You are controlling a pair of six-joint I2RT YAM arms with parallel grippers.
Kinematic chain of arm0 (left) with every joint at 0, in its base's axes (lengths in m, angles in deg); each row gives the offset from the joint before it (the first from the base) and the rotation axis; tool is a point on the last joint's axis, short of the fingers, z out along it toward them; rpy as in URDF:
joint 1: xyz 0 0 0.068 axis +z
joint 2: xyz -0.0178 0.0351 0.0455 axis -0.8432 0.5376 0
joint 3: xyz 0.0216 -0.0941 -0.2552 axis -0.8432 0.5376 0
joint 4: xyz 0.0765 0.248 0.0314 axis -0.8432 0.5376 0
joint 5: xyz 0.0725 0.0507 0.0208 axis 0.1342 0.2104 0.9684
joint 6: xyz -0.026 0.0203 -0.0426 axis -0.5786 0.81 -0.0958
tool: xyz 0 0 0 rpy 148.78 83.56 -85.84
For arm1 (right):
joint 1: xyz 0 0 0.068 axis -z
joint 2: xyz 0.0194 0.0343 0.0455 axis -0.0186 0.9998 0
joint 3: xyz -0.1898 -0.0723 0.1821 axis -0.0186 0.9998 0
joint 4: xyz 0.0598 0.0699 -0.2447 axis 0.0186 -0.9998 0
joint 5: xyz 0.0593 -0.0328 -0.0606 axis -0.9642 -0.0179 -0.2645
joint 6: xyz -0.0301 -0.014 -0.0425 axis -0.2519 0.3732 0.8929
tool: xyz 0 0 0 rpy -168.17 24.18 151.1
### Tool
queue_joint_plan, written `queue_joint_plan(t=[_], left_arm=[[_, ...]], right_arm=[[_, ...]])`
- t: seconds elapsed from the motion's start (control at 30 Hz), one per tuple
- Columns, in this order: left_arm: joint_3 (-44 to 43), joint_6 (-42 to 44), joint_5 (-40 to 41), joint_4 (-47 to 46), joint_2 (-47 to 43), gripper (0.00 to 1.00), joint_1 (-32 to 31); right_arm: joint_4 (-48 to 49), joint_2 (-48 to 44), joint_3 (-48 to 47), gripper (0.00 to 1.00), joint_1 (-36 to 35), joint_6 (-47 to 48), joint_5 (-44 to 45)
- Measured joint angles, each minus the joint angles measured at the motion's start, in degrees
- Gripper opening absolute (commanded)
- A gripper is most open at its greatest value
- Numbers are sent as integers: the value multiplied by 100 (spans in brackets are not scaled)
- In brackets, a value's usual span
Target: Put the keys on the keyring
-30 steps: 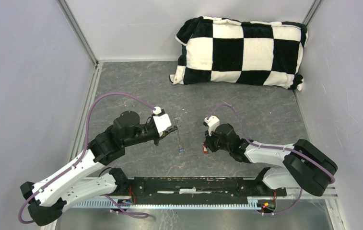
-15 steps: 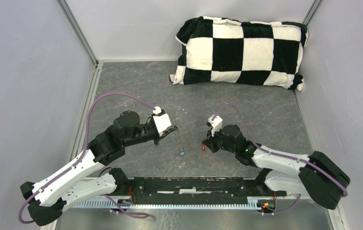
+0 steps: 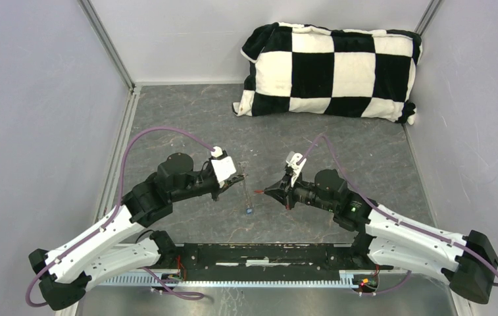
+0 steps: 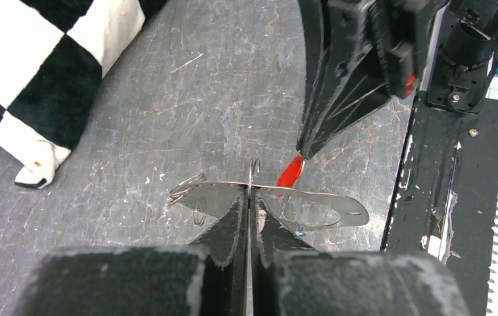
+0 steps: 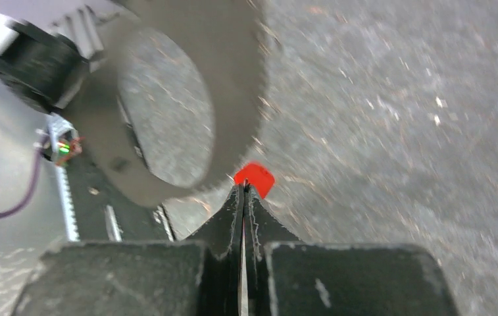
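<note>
Keyring, flat grey metal piece with small wire rings, clamped in left gripper; red-headed key, pinched by right gripper at 1 o'clock, may deflect it.

Lighting even and diffuse from overhead; shadows on the table soft and faint. Right wrist view heavily motion-blurred: surface streaked, red key fairly sharp. Left wrist view sharp, mild glare along the keyring.
</note>
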Motion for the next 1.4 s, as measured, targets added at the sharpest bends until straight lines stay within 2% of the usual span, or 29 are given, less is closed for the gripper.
queue_joint_plan(t=[0.2,0.63,1.4], left_arm=[[39,-2,-2,7,7,2,0],[42,-2,-2,9,7,2,0],[42,-2,-2,24,52,2,0]], right_arm=[[-76,107,-839,0,-634,39,157],[-197,457,-1458,0,-1080,168,557],[-179,754,-1869,0,-1156,400,957]])
